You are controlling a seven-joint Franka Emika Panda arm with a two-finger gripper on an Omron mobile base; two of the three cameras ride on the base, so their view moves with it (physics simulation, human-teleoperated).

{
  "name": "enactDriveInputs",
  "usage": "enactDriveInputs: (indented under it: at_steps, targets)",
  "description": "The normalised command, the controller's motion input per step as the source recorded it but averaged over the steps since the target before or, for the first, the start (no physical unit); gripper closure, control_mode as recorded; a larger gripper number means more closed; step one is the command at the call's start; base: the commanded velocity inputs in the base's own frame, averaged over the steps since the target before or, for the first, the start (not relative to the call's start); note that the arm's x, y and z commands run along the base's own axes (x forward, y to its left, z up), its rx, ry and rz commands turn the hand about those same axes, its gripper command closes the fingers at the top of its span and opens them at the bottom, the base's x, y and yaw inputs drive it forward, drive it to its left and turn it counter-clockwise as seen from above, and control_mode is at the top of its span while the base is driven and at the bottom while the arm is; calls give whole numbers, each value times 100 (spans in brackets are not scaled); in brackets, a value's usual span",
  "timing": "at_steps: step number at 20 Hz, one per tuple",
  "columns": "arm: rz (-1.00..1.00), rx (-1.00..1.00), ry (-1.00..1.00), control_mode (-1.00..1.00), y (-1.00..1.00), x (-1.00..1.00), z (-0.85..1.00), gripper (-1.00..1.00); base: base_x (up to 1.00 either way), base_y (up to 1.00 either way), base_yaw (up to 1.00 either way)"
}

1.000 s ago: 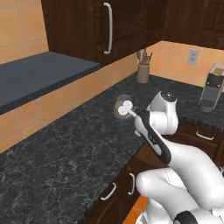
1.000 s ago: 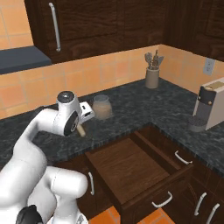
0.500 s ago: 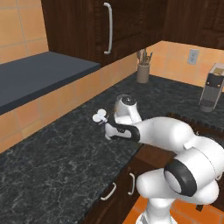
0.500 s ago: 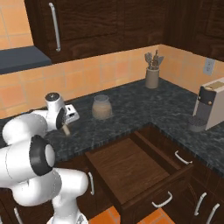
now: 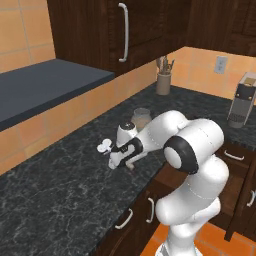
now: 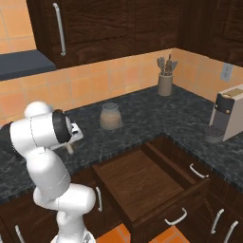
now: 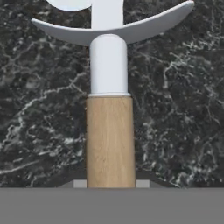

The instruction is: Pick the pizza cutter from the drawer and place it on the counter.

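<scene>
The pizza cutter (image 7: 110, 140) has a tan wooden handle and a pale white neck and guard. It is seen from above against the veined black counter (image 7: 183, 109). My gripper (image 5: 116, 159) is shut on the handle and holds it low over the counter (image 5: 60, 190), left of the jar. The cutter's white head (image 5: 104, 146) sticks out to the left of the hand. In the right base view the gripper (image 6: 71, 141) is at the far left, with the tan handle end (image 6: 70, 149) showing below it. The dark wooden drawer (image 6: 142, 182) stands pulled open with a bare floor.
A glass jar (image 5: 141, 118) stands on the counter just behind the arm. A holder of dark-handled utensils (image 6: 165, 81) is in the back corner. A grey appliance (image 6: 227, 116) sits at the right. A matte dark-grey shelf (image 5: 45, 90) juts out at the left.
The arm has swung left across the counter with the pizza cutter and brought it down close to the surface. The drawer has stayed open.
</scene>
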Motion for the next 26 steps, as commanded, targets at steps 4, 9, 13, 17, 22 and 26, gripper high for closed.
enactDriveInputs:
  at_steps: [4, 9, 13, 17, 22, 26]
  targets:
    - [0, 0, -5, -100, -3, -27, 4, -100, 0, 0, 0]
    - [-3, 1, -21, -100, -30, -75, 68, -100, 0, 0, 0]
    - [-9, 9, -13, -100, -99, -100, 100, -100, 0, 0, 0]
    - [-10, 14, -1, -100, -100, -83, 100, -100, 0, 0, 0]
    - [-21, 16, 4, -100, -100, -71, 100, -100, 0, 0, 0]
    - [-21, 16, 4, -100, -100, -71, 100, -100, 0, 0, 0]
